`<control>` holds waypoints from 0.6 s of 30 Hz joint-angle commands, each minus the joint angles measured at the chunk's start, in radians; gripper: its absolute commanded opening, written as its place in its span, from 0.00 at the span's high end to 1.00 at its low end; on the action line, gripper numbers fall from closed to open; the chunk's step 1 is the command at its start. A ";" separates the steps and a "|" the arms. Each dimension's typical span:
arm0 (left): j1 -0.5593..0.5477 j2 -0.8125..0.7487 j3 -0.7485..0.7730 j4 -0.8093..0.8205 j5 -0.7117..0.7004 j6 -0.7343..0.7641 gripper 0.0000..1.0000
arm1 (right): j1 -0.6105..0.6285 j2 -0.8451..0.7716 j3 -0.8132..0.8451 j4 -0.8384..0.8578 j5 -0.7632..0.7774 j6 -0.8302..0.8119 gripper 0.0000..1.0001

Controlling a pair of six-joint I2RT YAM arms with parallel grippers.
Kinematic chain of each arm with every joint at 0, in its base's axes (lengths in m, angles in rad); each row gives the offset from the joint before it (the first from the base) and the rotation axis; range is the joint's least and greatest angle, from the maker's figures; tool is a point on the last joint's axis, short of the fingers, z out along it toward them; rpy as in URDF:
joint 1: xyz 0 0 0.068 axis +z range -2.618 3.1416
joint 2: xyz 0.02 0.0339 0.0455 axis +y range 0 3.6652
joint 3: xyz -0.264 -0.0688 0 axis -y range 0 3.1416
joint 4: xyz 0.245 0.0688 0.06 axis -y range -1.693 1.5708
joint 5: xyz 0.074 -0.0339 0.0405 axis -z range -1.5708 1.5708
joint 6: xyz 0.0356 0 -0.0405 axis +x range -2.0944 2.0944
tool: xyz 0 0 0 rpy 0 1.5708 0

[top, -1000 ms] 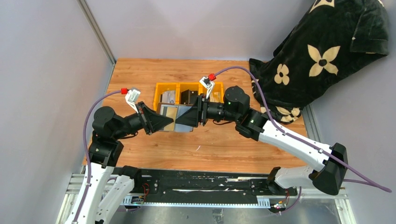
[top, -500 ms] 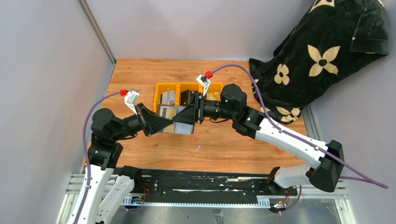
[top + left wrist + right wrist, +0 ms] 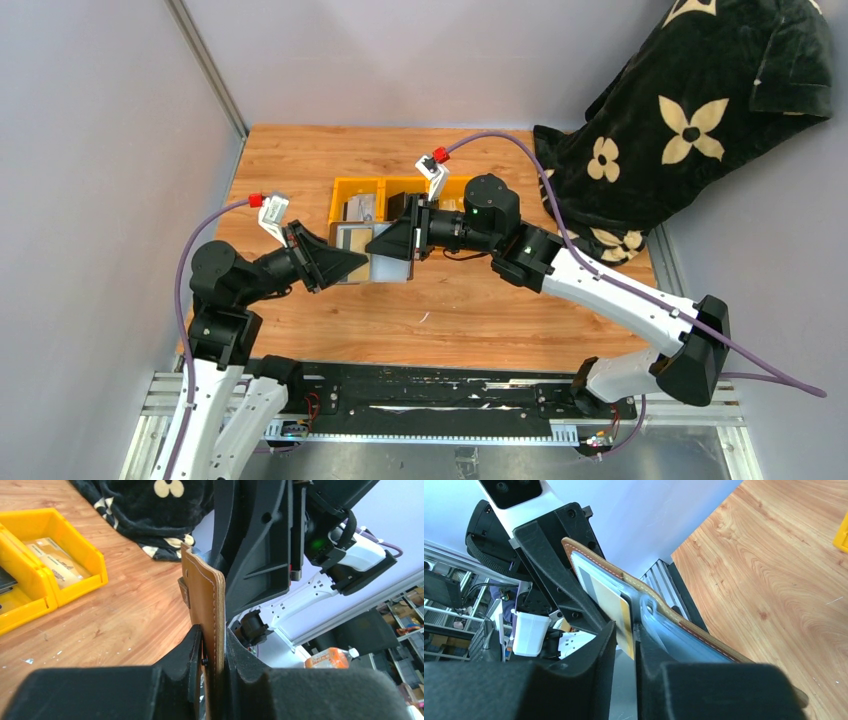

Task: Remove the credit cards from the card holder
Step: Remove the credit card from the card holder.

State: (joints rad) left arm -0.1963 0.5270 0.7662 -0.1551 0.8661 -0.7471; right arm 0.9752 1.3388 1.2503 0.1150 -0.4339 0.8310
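The card holder (image 3: 362, 252), brown leather outside and grey inside, is held open in the air between both arms, above the table's middle. My left gripper (image 3: 214, 640) is shut on its brown leather flap (image 3: 206, 595), which stands upright. My right gripper (image 3: 624, 630) is closing at a tan credit card (image 3: 614, 611) in the holder's pocket (image 3: 659, 630). In the top view the right gripper (image 3: 388, 243) meets the left gripper (image 3: 345, 262) at the holder. Other cards in the holder are hidden.
Three joined yellow bins (image 3: 352, 188) stand just behind the holder and hold grey, dark and tan flat items; two bins show in the left wrist view (image 3: 75, 555). A black flowered blanket (image 3: 700, 110) lies at the back right. Grey walls close the left and back.
The right gripper has moved left and slightly back, pushing in over the holder. The left arm has barely moved. The holder stays gripped between them.
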 commanded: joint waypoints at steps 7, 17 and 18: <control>-0.023 -0.015 0.010 0.109 0.248 -0.120 0.71 | 0.001 0.012 -0.047 0.146 0.020 0.057 1.00; -0.023 -0.012 0.047 0.120 0.264 -0.148 0.90 | -0.029 -0.076 -0.178 0.217 -0.004 0.082 1.00; -0.023 -0.010 0.051 0.113 0.264 -0.142 0.90 | -0.031 -0.091 -0.189 0.215 0.001 0.078 1.00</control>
State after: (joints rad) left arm -0.1989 0.5274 0.7666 -0.1020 0.9955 -0.8608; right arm 0.9688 1.2663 1.1160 0.3023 -0.4957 0.9169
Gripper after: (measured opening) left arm 0.143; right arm 0.004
